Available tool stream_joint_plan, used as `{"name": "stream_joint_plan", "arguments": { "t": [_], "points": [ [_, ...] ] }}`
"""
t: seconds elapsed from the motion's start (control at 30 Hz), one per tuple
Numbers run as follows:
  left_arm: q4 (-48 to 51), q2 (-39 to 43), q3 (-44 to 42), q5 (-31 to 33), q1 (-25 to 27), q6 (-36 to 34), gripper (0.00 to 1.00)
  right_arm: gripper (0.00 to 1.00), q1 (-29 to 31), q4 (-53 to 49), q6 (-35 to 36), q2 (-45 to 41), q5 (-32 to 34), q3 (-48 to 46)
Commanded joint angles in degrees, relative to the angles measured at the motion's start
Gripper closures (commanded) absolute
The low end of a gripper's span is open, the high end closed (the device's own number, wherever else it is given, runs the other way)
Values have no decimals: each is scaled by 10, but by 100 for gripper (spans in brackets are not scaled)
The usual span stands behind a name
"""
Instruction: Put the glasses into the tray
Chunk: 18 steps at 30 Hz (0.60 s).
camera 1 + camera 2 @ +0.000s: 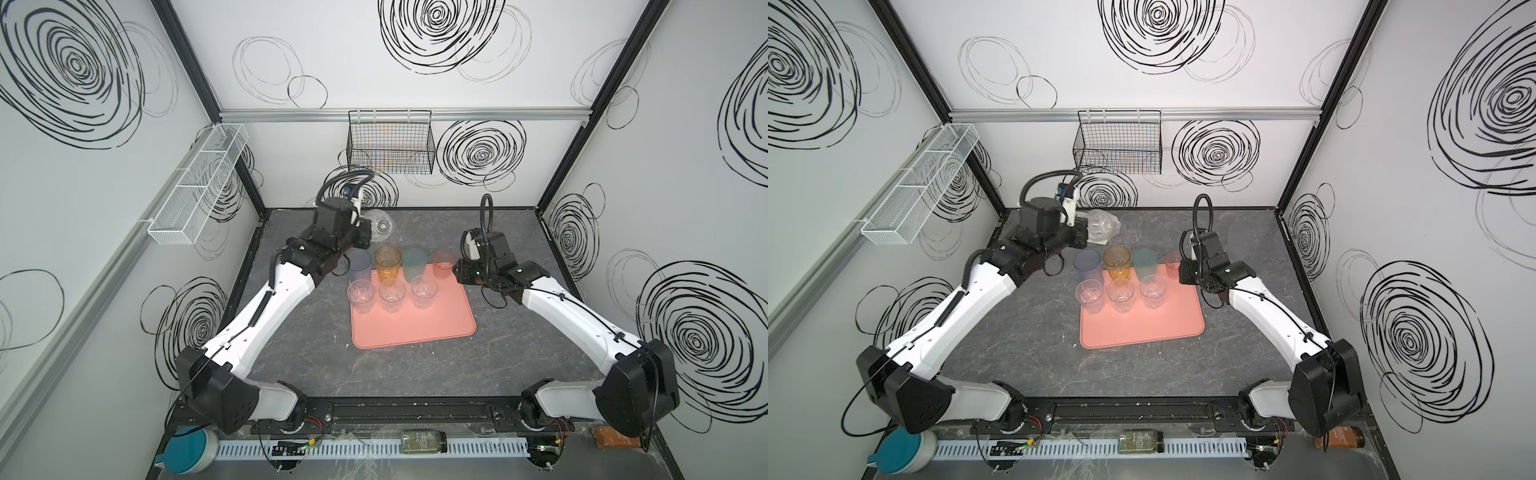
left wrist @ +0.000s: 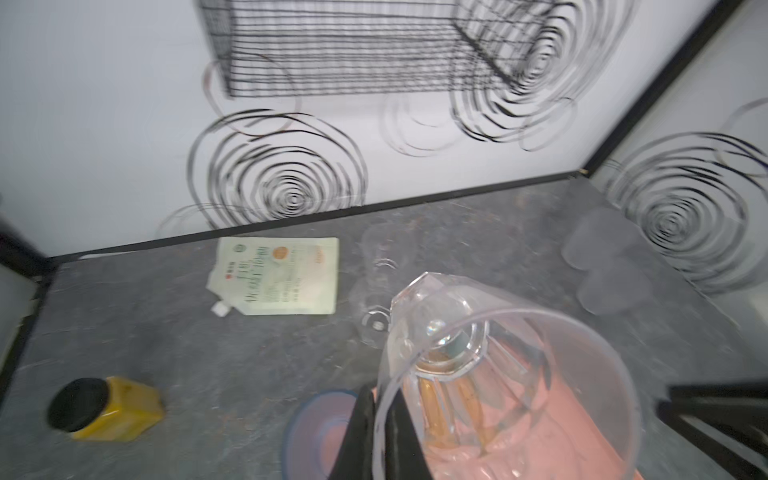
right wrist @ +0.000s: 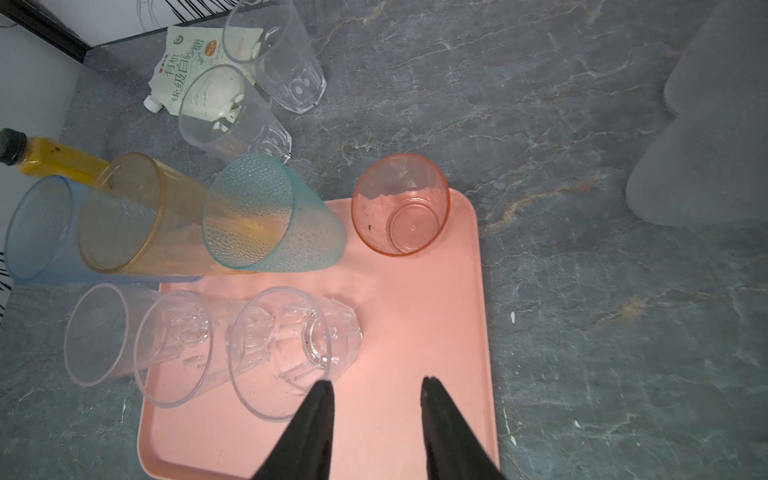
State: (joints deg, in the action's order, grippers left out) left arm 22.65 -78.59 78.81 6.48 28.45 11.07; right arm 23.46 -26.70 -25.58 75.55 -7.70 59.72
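The salmon-pink tray [image 1: 436, 328] [image 1: 1163, 332] [image 3: 415, 311] carries a back row of blue [image 1: 359, 266], amber [image 1: 387, 264], teal [image 1: 414, 264] and pink [image 1: 444, 265] [image 3: 401, 203] glasses. In front of them stand three clear ones [image 1: 392, 293]. My left gripper [image 2: 380, 432] is shut on the rim of a clear faceted glass [image 2: 478, 353] [image 1: 381, 224] [image 1: 1100, 226], held tilted above the table behind the tray. My right gripper [image 3: 376, 380] [image 1: 457, 272] is open over the tray's right side, holding nothing. Two more clear glasses [image 3: 274, 54] [image 3: 232, 112] stand behind the tray, and frosted ones [image 2: 598, 245] sit far right.
A white spouted pouch [image 2: 278, 276] [image 3: 195, 70] and a yellow black-capped bottle [image 2: 108, 409] [image 3: 50, 160] lie at the back left. A black wire basket [image 1: 390, 143] hangs on the back wall and a white mesh basket [image 1: 199, 183] on the left wall.
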Motion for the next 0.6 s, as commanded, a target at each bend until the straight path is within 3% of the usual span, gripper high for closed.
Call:
{"name": "stream_joint_plan", "arguments": {
  "t": [0.0,0.2,0.37,0.57],
  "points": [
    [-39,0,-45,1,81,55,100,61,-22,-18,-28,-36,-6,-13],
    [-71,-78,-32,29,184,91,100,59,-75,-9,-49,-118,-72,-54],
    [-70,-136,10,58,214,92,100,55,-101,20,-69,-199,-126,-69],
    [-71,-170,41,59,236,98,100,49,-79,12,-81,-190,-167,-48]
  ]
}}
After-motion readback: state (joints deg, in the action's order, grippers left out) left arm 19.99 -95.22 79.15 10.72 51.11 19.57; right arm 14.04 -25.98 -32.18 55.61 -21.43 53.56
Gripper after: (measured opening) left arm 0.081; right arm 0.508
